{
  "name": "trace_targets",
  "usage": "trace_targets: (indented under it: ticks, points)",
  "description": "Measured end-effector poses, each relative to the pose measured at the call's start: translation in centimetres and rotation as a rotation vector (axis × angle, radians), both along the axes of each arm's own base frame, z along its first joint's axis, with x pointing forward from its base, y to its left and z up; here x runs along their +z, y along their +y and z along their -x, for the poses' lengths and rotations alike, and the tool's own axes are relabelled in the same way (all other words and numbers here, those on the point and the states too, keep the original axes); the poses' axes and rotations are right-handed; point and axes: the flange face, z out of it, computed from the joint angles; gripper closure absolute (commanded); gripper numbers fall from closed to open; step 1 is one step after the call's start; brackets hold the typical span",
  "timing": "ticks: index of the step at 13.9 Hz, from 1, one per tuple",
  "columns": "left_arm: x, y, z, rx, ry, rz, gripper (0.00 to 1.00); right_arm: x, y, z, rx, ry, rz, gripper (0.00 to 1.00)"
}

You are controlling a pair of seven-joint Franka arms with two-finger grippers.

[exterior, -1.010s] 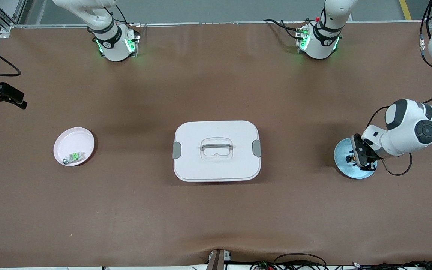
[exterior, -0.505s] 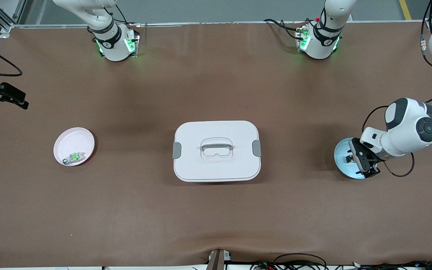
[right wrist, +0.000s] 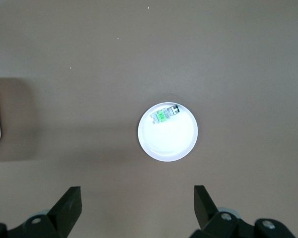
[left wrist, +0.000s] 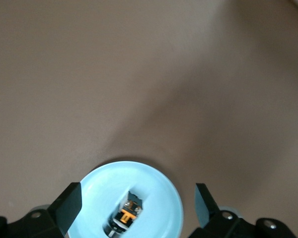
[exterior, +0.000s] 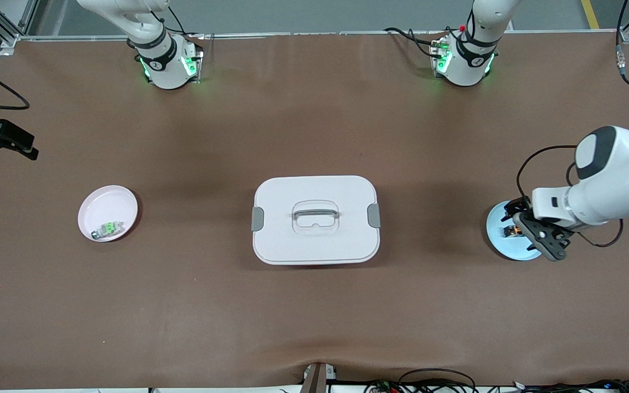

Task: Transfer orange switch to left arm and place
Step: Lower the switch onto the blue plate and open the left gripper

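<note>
Left wrist view is showing the orange switch (left wrist: 126, 213) lying inside the blue plate (left wrist: 161, 198), a small black block with its orange-brown part facing up. The left gripper (left wrist: 137, 202) is hovering right over that plate with its fingers (left wrist: 68, 204) spread wide, one on each side of the switch and not touching it. In the front view the orange switch (exterior: 512, 231) is sitting on the blue plate (exterior: 497, 232) at the left arm's end of the table, and the left gripper (exterior: 533, 229) is hanging over the plate, with the left arm (exterior: 609, 180) reaching in from the table's edge.

The box (exterior: 315, 219) is resting at the middle of the table, well apart from the blue plate, its lid on and its grey side clips facing the two ends of the table.

Toward the right arm's end of the table, a pink plate (exterior: 104, 207) is lying well apart from the box, and a pale grey switch with a green part (exterior: 106, 229) is sitting in it near the rim closest to the front camera. The right wrist view is looking down on the same pink plate (right wrist: 174, 144) and green switch (right wrist: 165, 113) from high above, with the right gripper (right wrist: 137, 202) spread open and holding nothing. The right arm is waiting up there, its gripper (exterior: 3, 139) showing at the edge of the front view.
</note>
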Motion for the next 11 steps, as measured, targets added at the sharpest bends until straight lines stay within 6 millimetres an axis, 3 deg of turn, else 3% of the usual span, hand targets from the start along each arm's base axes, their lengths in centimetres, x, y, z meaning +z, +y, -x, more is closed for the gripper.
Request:
trace_targets:
  ticks: [3, 8, 11]
  points:
    - [3.1, -2.1, -0.8, 0.219, 0.034, 0.017, 0.0, 0.2, -0.1, 0.3, -0.004, 0.017, -0.001, 0.0]
    - [7.5, -8.9, -1.7, 0.417, 0.066, 0.014, 0.0, -0.1, -1.3, 0.8, -0.021, 0.057, -0.005, 0.0]
    - [7.5, -11.0, -1.8, 0.437, 0.072, 0.007, 0.0, 0.0, -1.2, 0.8, -0.021, 0.056, -0.005, 0.0]
